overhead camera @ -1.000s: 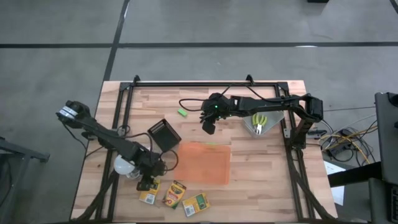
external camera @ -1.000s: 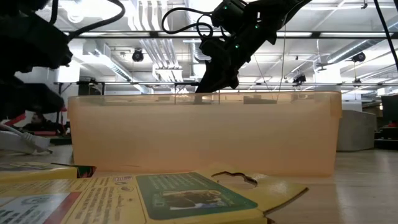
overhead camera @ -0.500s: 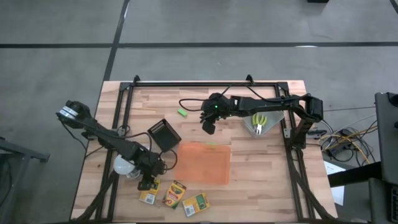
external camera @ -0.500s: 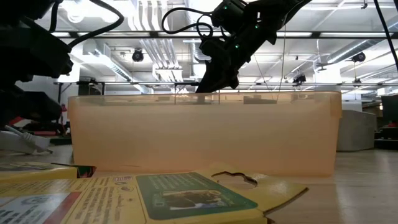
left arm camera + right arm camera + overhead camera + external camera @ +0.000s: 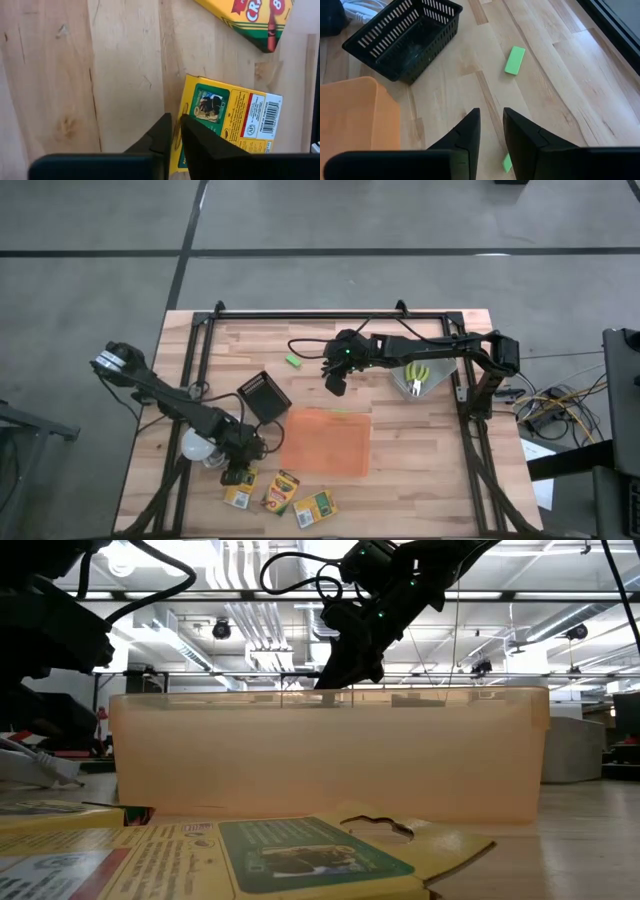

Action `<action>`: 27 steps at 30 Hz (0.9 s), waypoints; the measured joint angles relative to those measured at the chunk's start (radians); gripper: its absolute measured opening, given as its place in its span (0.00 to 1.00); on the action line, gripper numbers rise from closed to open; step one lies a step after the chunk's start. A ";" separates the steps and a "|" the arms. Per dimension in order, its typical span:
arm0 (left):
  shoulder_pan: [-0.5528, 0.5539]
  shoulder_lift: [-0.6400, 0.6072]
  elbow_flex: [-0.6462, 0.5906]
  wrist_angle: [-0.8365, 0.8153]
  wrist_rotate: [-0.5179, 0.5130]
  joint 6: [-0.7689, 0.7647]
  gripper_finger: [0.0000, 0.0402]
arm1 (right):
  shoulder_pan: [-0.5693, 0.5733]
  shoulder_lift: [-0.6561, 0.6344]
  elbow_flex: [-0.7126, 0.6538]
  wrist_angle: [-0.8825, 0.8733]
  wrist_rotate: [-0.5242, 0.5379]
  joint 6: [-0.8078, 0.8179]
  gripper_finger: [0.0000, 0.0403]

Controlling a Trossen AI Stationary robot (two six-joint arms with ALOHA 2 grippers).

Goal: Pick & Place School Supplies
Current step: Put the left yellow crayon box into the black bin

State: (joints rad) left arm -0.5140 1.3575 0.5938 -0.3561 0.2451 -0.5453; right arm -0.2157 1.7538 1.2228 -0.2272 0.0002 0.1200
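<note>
Left hand is down at the near left part of the bench, fingers drawn nearly together over the short end of a yellow crayon box; the box edge sits in the narrow gap between the fingertips, so the hand looks clamped on it. A second crayon box lies just beyond, apart from the first. In the high view three crayon boxes lie in a loose row beside this hand, with the white bulb on its other side.

Right hand hangs above the bench middle, fingers close together with only a slim gap, nothing seen between them. A green block lies ahead of it on the wood, well apart; another green block shows partly, just beside one finger, lower down on the bench. The black basket and orange tray sit off to one side of this hand. Yellow-handled scissors lie behind it, near the right arm's base
</note>
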 joint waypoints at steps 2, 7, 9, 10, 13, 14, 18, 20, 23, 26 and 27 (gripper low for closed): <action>0.000 0.000 0.000 0.003 0.000 0.000 0.05 | 0.000 0.000 0.000 0.000 0.000 0.000 0.18; 0.000 0.000 0.000 0.015 -0.005 -0.004 0.02 | 0.000 0.000 0.000 0.000 0.000 0.000 0.17; 0.000 0.000 0.000 0.017 -0.007 -0.004 0.02 | 0.000 0.000 0.000 0.000 0.000 0.000 0.17; 0.000 0.000 0.000 0.019 -0.008 -0.005 0.01 | 0.000 0.000 0.000 0.000 0.000 0.000 0.18; 0.002 0.000 0.015 0.016 -0.010 -0.004 0.01 | 0.000 0.000 0.000 0.000 0.000 0.000 0.19; 0.003 0.000 0.024 0.015 -0.012 0.000 0.01 | 0.000 0.000 0.000 0.000 0.000 0.000 0.19; 0.014 0.000 0.070 -0.045 -0.026 0.025 0.01 | 0.000 0.000 0.000 0.000 0.000 0.000 0.21; 0.018 0.000 0.099 -0.086 -0.038 0.039 0.01 | 0.000 0.000 0.000 0.000 0.000 0.000 0.21; 0.020 -0.001 0.135 -0.142 -0.062 0.048 0.01 | 0.000 0.000 0.000 0.000 0.000 0.000 0.21; 0.021 -0.007 0.178 -0.196 -0.091 0.063 0.01 | 0.000 0.000 0.000 0.000 0.000 0.000 0.19; 0.022 -0.013 0.197 -0.221 -0.103 0.066 0.00 | 0.000 0.000 0.000 0.000 0.000 0.000 0.19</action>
State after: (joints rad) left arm -0.4919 1.3449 0.7904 -0.5772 0.1420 -0.4793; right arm -0.2157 1.7538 1.2228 -0.2270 0.0004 0.1200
